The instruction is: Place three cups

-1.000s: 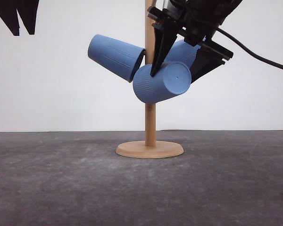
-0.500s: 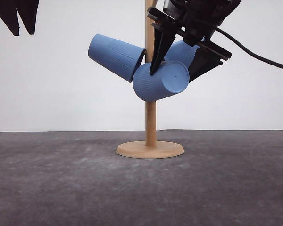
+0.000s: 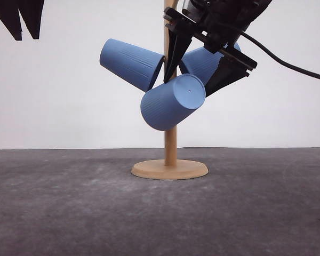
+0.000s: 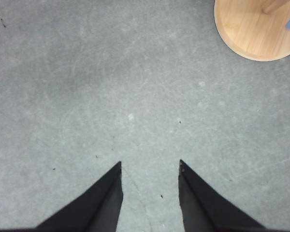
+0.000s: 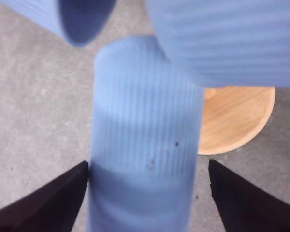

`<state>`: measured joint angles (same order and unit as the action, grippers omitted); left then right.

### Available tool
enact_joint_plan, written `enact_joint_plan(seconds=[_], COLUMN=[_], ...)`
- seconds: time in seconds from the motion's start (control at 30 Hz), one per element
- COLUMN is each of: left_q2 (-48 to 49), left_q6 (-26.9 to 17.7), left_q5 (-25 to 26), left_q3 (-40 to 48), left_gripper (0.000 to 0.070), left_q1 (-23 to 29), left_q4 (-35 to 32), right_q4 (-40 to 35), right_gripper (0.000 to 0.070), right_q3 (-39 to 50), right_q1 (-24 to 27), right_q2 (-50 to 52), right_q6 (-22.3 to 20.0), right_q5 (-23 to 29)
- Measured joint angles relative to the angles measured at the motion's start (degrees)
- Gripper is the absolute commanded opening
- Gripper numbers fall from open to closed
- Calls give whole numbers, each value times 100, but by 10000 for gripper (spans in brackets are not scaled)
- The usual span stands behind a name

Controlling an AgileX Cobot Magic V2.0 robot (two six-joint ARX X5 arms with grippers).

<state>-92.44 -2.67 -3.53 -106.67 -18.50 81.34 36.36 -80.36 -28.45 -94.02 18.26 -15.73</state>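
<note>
Three cups hang on the wooden cup tree (image 3: pixel 170 140) — left cup (image 3: pixel 131 64), rear cup (image 3: pixel 204 62), front cup (image 3: pixel 172 102) — my right claw (image 3: pixel 194 66) spread, front cup between its fingers, released I judge; placing looks nearly done; left claw (image 4: pixel 150 170) apart, empty.

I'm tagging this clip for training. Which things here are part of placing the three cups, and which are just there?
Part of the job:
- front cup, hanging between the open fingers of the right gripper
- left cup
- rear cup
- wooden stand holding them

Just there:
- grey table
- left gripper, open over bare table
</note>
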Motion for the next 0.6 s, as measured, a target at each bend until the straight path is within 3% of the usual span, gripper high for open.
enact_joint_plan(seconds=[0.6], left_q2=[23], left_q6=[40], left_q5=[18], left_q3=[0], left_gripper=[203], left_q1=[0], left_q4=[4], right_q4=[-92], right_gripper=[501], right_q3=[-6], right_q1=[253], right_q2=[414], right_q6=[-60], right_q5=[-8])
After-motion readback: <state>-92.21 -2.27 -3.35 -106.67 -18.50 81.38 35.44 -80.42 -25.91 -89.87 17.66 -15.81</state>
